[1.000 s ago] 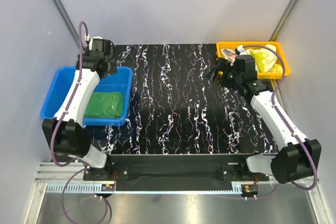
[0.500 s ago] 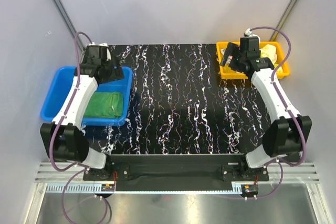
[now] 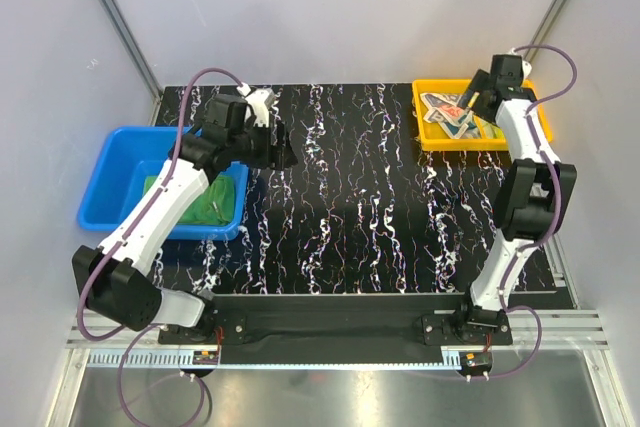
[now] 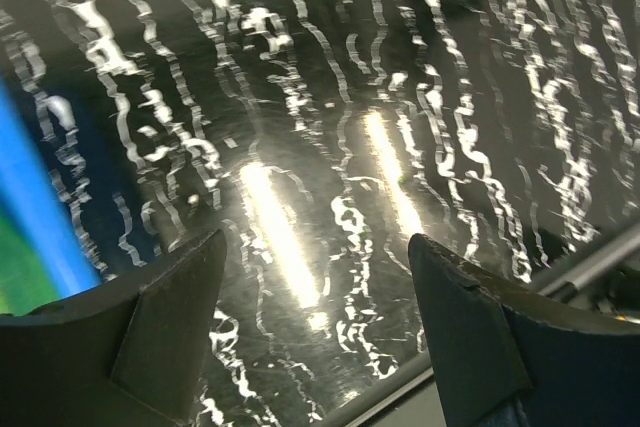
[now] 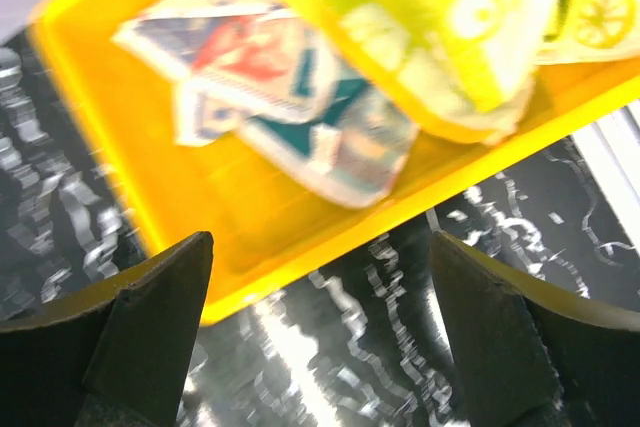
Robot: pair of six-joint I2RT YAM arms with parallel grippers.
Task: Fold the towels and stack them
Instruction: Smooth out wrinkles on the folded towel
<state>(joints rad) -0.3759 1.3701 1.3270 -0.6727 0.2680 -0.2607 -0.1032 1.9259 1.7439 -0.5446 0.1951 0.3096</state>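
Black marbled table (image 3: 360, 207) fills the floor of this one, and everything hangs off the yellow bin (image 3: 470, 144) at its far right corner. Well across the table from that bin sits the blue bin (image 3: 100, 182), with the green towel (image 3: 222, 203) lying inside it, partly under the left arm.

Inside the yellow bin, two towels. The cream printed towel (image 5: 300, 97) sprawls crumpled over the bin floor, its length running roughly along the bin's long side. The pale yellow towel (image 5: 440, 27) is bunched on top of it, towards the bin's other end.

Right gripper (image 5: 320, 239) hangs above the bin's near wall, fingers spread wide, nothing between them. Both towels lie just ahead of it and below. The right arm looks clearly the one for this pick, reaching forward and down.

Left gripper (image 4: 315, 242) is well away from the yellow bin, over bare table just beside the blue bin, jaws apart and empty too.

From above, the right arm hides part of the pale yellow towel, but some of it shows beside the cream one (image 3: 447, 110). The right wrist camera shows the overlap.
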